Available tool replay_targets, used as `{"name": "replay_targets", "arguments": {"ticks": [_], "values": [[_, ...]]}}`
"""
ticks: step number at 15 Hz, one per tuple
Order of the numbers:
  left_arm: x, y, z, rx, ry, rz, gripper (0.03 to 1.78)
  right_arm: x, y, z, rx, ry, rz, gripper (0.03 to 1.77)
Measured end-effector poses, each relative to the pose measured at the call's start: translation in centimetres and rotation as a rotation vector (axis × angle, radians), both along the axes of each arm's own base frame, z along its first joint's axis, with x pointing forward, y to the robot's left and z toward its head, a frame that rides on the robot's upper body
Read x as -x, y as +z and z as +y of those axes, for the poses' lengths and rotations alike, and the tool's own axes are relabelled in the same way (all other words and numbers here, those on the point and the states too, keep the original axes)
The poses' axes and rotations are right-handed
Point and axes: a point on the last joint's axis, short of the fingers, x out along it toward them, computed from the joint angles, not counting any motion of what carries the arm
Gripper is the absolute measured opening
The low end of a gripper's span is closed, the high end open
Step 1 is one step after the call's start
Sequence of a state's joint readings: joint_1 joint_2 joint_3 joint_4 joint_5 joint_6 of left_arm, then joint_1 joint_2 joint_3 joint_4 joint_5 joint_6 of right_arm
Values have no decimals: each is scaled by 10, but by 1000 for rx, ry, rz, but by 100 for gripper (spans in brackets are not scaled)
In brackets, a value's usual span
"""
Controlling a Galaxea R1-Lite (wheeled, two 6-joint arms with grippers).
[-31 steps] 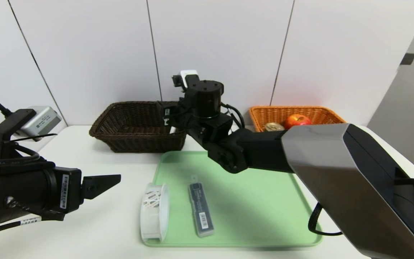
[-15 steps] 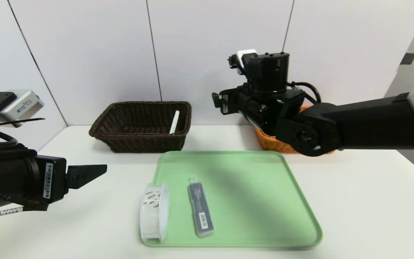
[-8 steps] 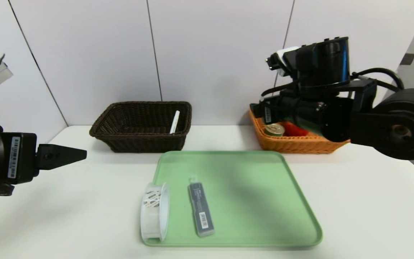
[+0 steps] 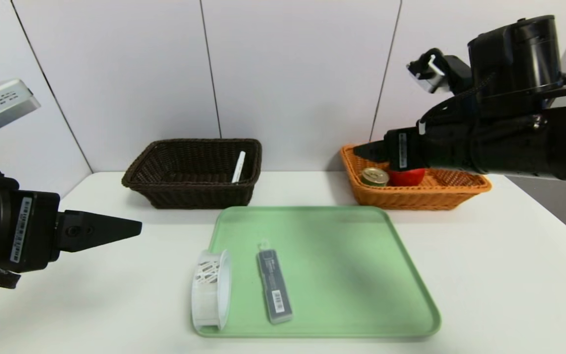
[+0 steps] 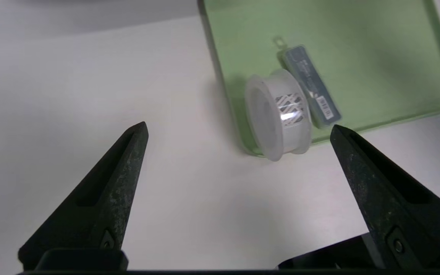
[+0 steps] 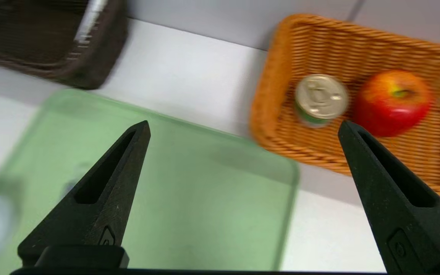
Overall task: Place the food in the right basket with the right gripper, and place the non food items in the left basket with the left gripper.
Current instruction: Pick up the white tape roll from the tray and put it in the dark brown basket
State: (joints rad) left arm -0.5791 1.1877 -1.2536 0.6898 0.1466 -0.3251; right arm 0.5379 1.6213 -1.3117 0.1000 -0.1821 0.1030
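The white tape roll [image 4: 210, 290] stands on edge at the green tray's near left corner, with the grey case [image 4: 274, 286] lying flat beside it. A white pen [image 4: 239, 167] leans inside the dark left basket [image 4: 199, 196]. In the orange right basket [image 4: 410, 199] sit the gold-lidded tin [image 4: 374, 176] and the red apple [image 4: 407, 177]. My left gripper [image 4: 135, 227] hovers open over bare table left of the tray, with the tape roll [image 5: 279, 114] ahead of its tips. My right gripper [image 4: 360, 147] hangs open and empty above the orange basket's left end, above the tin [image 6: 321, 97] and apple [image 6: 392, 101].
The green tray [image 4: 342, 265] lies in the middle of the white table [image 4: 499, 275], its right half bare. Both baskets stand along the back by the white wall. My right arm [image 4: 509, 142] stretches in from the right above the orange basket.
My right arm has swung from in front of the dark basket across to the right, above the orange basket. My left gripper drew back left, then edged toward the tray again.
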Motion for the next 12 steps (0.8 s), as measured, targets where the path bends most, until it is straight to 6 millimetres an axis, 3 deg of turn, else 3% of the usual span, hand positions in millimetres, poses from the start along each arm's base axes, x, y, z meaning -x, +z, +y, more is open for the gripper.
{"name": "replay_targets", "arguments": {"ticks": [4,12], "values": [[-8,2,-7,40,-22,-31,169,14,2,-10,-172,-30,110,169],[-16,-4,-12,42,-2,12,169,30,-9,-32,-48,-129,125,169]]}}
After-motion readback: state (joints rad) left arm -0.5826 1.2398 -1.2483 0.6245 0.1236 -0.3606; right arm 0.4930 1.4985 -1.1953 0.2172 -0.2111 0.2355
